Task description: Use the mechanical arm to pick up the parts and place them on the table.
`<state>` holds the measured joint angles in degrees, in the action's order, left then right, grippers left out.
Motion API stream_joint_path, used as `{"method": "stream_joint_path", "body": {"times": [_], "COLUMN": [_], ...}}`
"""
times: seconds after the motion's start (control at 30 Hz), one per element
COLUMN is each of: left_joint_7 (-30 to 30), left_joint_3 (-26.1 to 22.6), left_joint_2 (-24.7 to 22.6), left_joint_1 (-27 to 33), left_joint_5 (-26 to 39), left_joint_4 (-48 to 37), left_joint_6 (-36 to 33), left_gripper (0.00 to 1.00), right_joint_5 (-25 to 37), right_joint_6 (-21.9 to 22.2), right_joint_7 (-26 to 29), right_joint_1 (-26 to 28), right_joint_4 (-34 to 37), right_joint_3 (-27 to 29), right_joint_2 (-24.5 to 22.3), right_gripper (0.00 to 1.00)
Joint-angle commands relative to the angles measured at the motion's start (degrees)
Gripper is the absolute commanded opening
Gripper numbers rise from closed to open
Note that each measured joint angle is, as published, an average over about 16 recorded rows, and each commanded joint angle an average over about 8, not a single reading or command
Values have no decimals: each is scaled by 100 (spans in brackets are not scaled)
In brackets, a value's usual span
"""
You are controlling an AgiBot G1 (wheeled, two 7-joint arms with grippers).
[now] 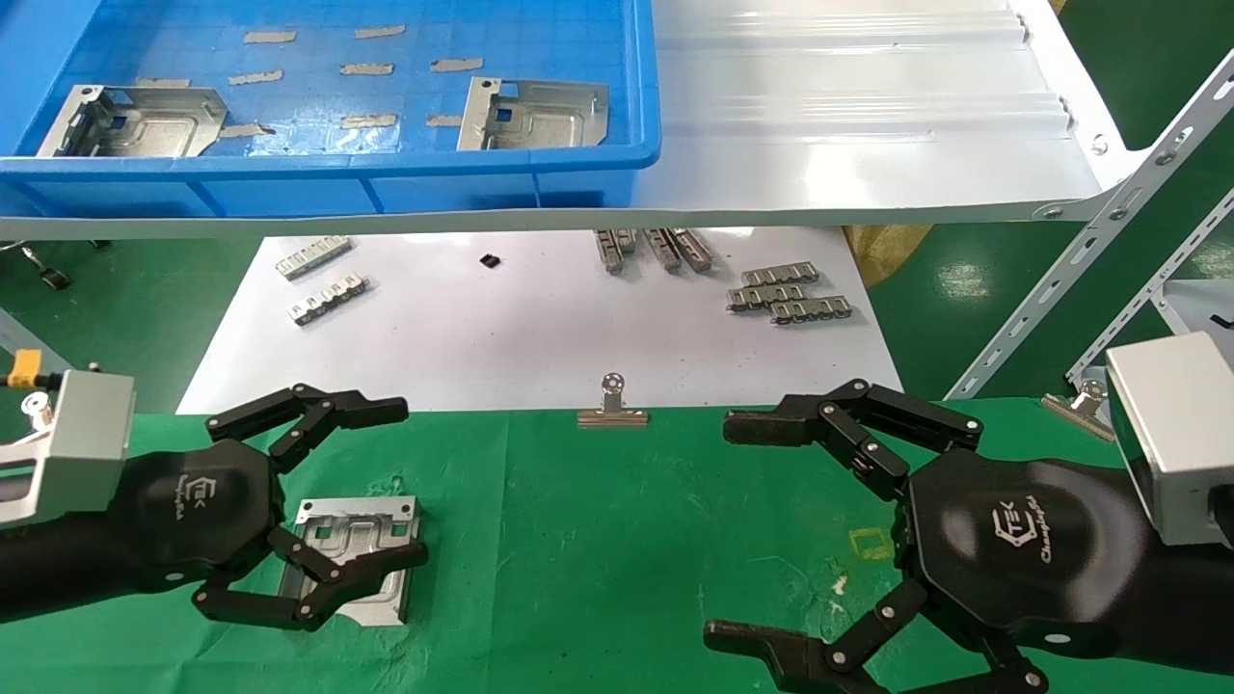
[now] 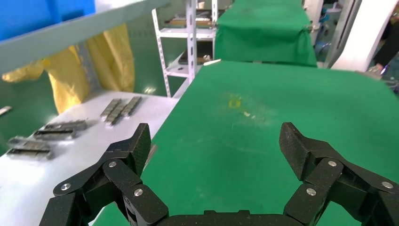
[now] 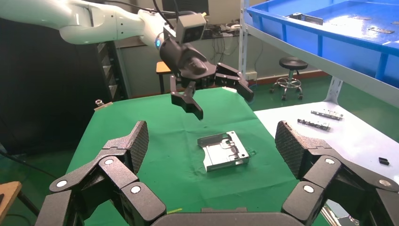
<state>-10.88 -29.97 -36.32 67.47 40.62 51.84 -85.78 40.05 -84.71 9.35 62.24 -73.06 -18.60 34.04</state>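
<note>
One part (image 1: 353,556) lies flat on the green counter (image 1: 598,540). The left hand (image 1: 328,501) hovers above it, fingers spread and empty (apparently just let go). Two more parts wait in the blue bin (image 1: 386,173). The right hand (image 1: 742,530) hangs open nearby, holding nothing.
</note>
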Motion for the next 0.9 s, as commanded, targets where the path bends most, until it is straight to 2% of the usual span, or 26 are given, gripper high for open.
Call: {"method": "stream_joint_path", "body": {"times": [0.03,0.9], "left_joint_7": [144,1993], "left_joint_3": [93,1286], "left_joint_2": [9,120], "left_joint_1": [-39,-544], "left_joint_5": [8,114], "left_joint_4": [144,2003], "left_joint_6": [1,7], "left_gripper": [100,100], "right_joint_5": [0,-3], "right_joint_6": [0,2], "right_joint_7": [0,-2], "right_joint_1": [0,1], "right_joint_4": [0,0], "right_joint_3": [0,-4], "right_joint_2": [0,-2], "right_gripper": [100,100]}}
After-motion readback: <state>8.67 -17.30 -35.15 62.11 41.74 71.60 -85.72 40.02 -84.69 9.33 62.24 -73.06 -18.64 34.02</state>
